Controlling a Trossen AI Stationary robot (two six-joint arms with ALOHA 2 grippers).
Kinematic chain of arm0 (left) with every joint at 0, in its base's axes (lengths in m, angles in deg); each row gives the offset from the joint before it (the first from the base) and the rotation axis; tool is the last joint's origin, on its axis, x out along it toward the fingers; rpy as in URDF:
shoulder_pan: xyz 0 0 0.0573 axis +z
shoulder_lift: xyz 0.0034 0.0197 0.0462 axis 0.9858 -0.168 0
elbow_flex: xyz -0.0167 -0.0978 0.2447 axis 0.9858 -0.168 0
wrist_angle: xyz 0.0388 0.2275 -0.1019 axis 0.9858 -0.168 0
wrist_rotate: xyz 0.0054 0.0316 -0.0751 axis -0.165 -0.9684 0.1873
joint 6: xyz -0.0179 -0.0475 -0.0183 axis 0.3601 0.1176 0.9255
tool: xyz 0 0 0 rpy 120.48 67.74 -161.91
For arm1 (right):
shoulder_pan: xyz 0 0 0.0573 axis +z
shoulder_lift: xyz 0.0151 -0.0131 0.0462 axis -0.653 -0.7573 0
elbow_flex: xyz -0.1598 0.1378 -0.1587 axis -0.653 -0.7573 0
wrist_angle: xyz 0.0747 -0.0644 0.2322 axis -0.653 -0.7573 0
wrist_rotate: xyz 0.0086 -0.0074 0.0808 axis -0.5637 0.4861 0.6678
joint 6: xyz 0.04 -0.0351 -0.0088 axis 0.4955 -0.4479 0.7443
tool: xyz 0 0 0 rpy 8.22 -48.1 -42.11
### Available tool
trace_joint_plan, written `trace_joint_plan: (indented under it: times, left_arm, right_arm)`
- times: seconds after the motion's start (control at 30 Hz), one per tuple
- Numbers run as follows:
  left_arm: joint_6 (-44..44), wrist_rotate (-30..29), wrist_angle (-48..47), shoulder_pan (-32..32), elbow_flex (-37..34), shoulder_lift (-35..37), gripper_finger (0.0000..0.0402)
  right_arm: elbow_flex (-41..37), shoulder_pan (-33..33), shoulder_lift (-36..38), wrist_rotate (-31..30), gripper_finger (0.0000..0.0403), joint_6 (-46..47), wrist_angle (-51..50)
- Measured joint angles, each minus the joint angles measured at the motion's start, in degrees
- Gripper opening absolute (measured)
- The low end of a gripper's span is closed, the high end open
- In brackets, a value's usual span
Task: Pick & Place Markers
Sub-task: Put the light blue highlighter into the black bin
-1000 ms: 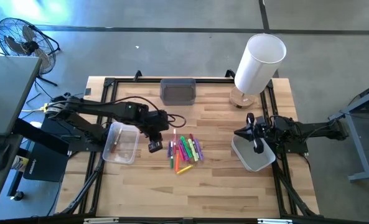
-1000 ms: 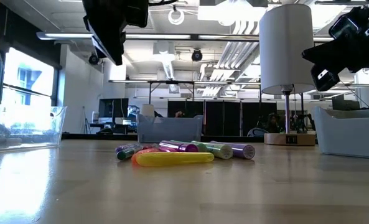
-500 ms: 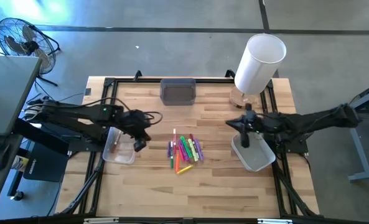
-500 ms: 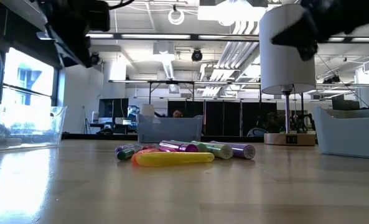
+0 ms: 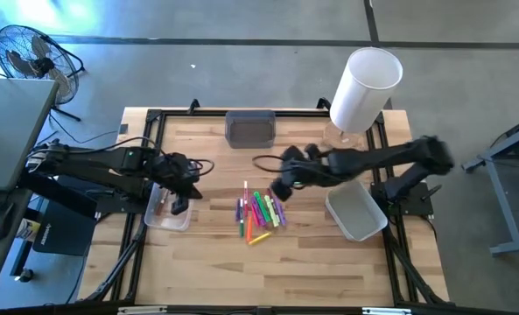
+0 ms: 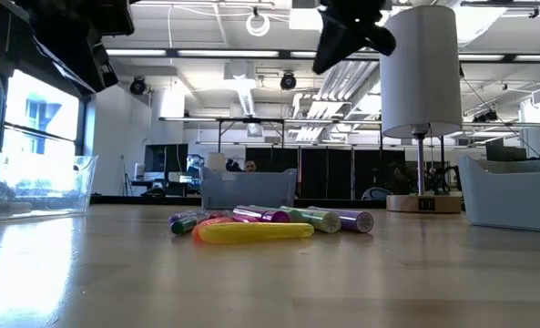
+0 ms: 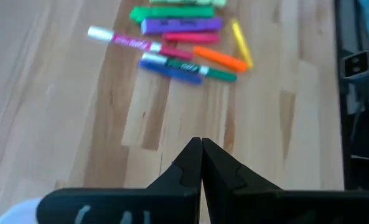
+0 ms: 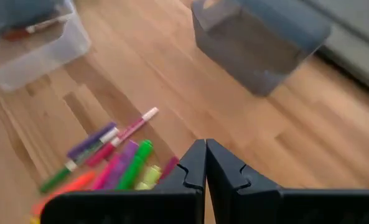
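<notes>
1. Mid-table, the markers (image 5: 259,211) are lying just beside the right gripper (image 5: 279,188), fingers pressed together.
2. The left gripper (image 5: 178,206), closed, is hovering over a clear bin (image 5: 158,215).
3. The wooden table (image 5: 312,254) is sitting on concrete floor.

Open industrial lab: ceiling ducts (image 6: 342,68), concrete floor (image 5: 241,79).

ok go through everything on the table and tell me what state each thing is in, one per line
Markers: loose pile on the table, lying flat.
Clear bin: upright, open, a marker inside.
Grey bin: upright, open.
White bin: upright, open.
Left claw: shut, empty, over the clear bin.
Right claw: shut, empty, above the pile's edge.
Lamp: upright.
</notes>
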Motion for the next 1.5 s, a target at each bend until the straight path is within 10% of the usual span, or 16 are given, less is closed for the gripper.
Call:
trace_joint_plan:
  times: [0.4,0.8,1.5]
  left_arm:
    - [-2.2,4.1,0.1,0.0,0.0,-0.1,0.0000]
    - [-3.5,6.6,0.1,0.0,0.0,-0.1,0.0000]
    - [-3.7,8.3,0.1,0.0,0.0,-0.1,0.0000]
  right_arm:
    - [21.8,-1.2,-24.7,12.6,0.0030,13.9,-18.3]
    - [14.0,-2.3,-28.1,19.5,0.0106,21.8,-15.8]
    - [3.3,-1.5,-28.1,23.4,0.0069,26.9,-5.4]
